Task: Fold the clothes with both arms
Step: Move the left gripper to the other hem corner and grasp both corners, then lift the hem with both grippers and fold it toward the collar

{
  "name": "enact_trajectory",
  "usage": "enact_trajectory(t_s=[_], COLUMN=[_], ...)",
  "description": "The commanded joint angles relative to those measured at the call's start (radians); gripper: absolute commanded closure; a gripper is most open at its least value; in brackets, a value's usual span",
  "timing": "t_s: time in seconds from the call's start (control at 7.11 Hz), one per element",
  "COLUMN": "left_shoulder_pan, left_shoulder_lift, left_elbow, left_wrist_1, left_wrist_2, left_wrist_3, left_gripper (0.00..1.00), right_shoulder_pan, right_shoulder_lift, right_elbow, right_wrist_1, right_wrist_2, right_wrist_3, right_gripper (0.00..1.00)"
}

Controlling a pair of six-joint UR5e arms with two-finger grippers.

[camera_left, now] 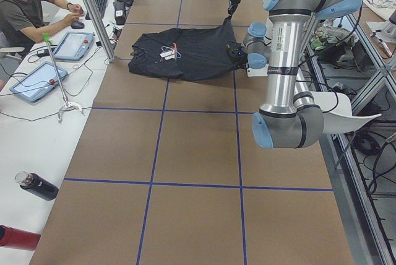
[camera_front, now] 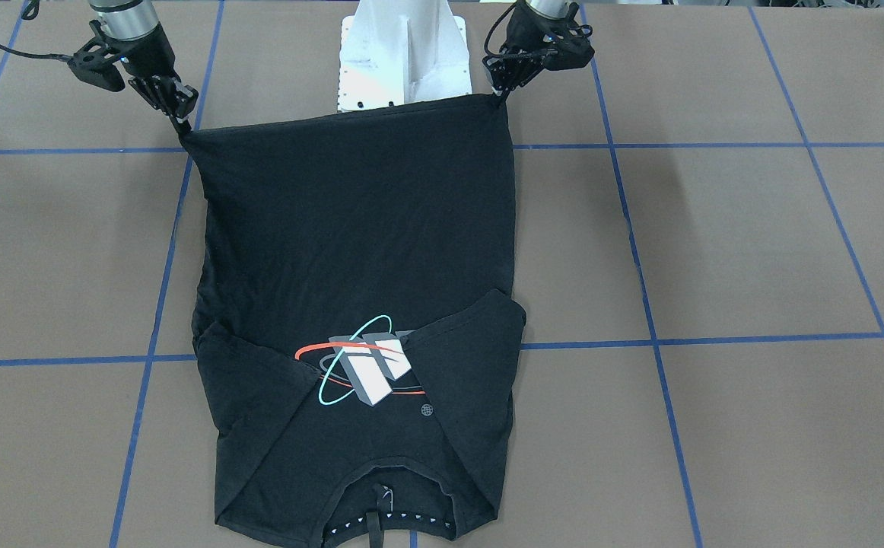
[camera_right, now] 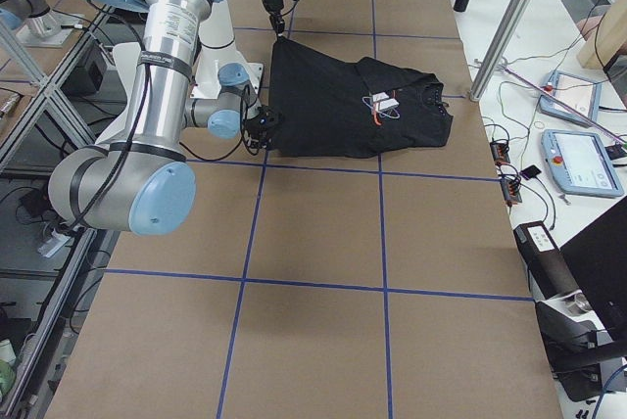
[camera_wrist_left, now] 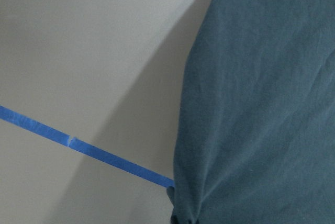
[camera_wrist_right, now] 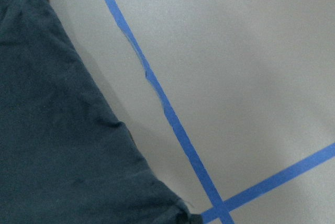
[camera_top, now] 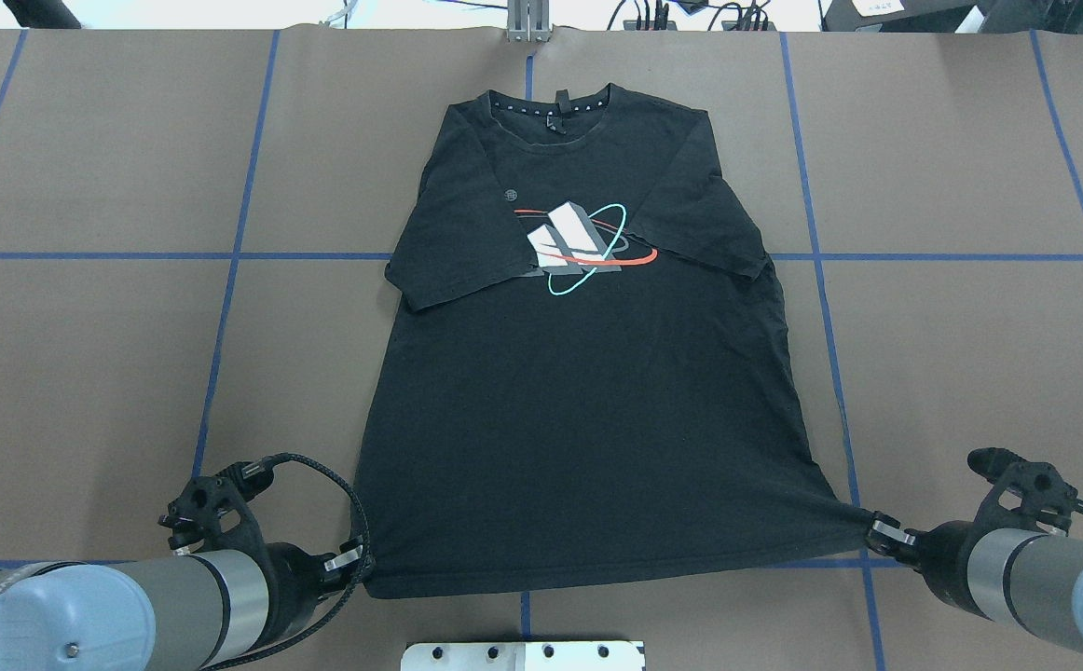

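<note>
The black T-shirt (camera_top: 588, 373) lies print up on the brown table, collar (camera_top: 551, 102) at the far edge and both sleeves folded in over the chest. Its hem is stretched taut near the robot's base. My left gripper (camera_top: 362, 559) is shut on the hem's left corner, on the right in the front-facing view (camera_front: 499, 95). My right gripper (camera_top: 877, 536) is shut on the hem's right corner, on the left in the front-facing view (camera_front: 183, 128). Both wrist views show dark cloth (camera_wrist_left: 261, 103) (camera_wrist_right: 52, 130) on one side and bare table with blue tape on the other; the fingers are hidden.
The white pedestal base (camera_top: 523, 655) stands just behind the hem, between the grippers. Blue tape lines (camera_top: 225, 308) grid the brown table. In the left side view, an operator (camera_left: 25, 5), tablets (camera_left: 37, 79), a metal post (camera_left: 93, 14) and bottles (camera_left: 37, 186) line the left edge.
</note>
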Motion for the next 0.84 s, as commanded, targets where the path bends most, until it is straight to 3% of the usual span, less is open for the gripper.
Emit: enact_trajectory(t_s=[0.0,0.14,0.42,0.56,0.7], left_shoulder_pan=[-0.039,-0.111,-0.273,-0.338,-0.382], left_shoulder_lift=[-0.008,-0.049,-0.105,-0.155,-0.171], left_elbow=[-0.011,0.001,0.070,0.121,0.150], left_wrist_1=[-0.003,-0.006,-0.011,-0.011,-0.013], left_wrist_2=[-0.012,-0.014,-0.102,-0.121,-0.129], left_wrist_3=[0.015,0.089,0.179,0.234,0.246], left_gripper=[1.00,1.00,1.00,1.00,1.00], right_shoulder_pan=[0.106,0.192,0.399,0.486,0.536], right_shoulder_lift=[0.011,0.055,0.155,0.238,0.392], right_elbow=[0.006,-0.001,-0.049,-0.076,-0.103], right_wrist_1=[0.003,0.003,-0.012,-0.093,-0.291], right_wrist_2=[0.094,0.184,0.371,0.434,0.435], right_wrist_3=[-0.043,-0.090,-0.132,-0.181,-0.257], right_gripper=[1.00,1.00,1.00,1.00,1.00])
